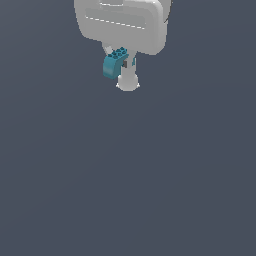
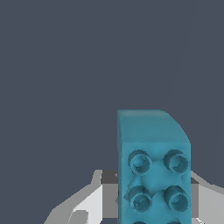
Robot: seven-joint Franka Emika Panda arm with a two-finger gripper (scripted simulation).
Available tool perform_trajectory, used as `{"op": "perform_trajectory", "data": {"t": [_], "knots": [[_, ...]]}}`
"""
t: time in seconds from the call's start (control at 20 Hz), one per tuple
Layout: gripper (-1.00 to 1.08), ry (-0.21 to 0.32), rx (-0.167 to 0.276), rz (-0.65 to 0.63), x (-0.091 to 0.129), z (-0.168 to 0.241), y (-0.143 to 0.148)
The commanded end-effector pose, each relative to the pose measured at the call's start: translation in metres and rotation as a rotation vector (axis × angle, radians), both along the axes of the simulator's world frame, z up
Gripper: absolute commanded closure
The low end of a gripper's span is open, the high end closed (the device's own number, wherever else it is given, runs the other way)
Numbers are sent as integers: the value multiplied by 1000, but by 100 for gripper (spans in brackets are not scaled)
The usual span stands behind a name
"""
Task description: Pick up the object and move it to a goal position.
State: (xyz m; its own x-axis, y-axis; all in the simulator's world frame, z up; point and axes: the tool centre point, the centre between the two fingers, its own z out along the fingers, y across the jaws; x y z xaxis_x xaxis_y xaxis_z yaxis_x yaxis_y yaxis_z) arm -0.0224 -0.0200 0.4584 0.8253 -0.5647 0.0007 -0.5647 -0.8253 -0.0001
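Note:
The teal-blue studded toy brick [image 1: 115,62] hangs under the large white gripper [image 1: 122,67] at the top of the exterior view, above the dark grey floor. The gripper is shut on the brick, and a separate white thing shows below it. In the wrist view the brick [image 2: 153,162] takes up the lower right of the frame, studs toward the camera, with a grey-white finger [image 2: 94,199] pressed against one side and another against the other side. No goal marker shows in either view.
A plain dark grey floor [image 1: 128,190] spreads beneath the gripper. The white hand body [image 1: 122,22] takes up the top of the exterior view.

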Motion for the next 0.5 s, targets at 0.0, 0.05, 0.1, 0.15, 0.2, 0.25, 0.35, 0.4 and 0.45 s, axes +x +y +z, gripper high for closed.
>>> {"op": "perform_trajectory", "data": {"t": [0.0,0.05,0.1,0.15,0.2,0.25,0.35,0.4,0.45], "knots": [[108,1,0,0,-2,15,2],[108,1,0,0,-3,19,2],[108,1,0,0,-3,23,2],[108,1,0,0,-3,26,3],[108,1,0,0,-3,29,3],[108,1,0,1,-3,31,3],[108,1,0,1,-4,34,4],[108,1,0,1,-4,35,4],[108,1,0,1,-4,36,4]]}}
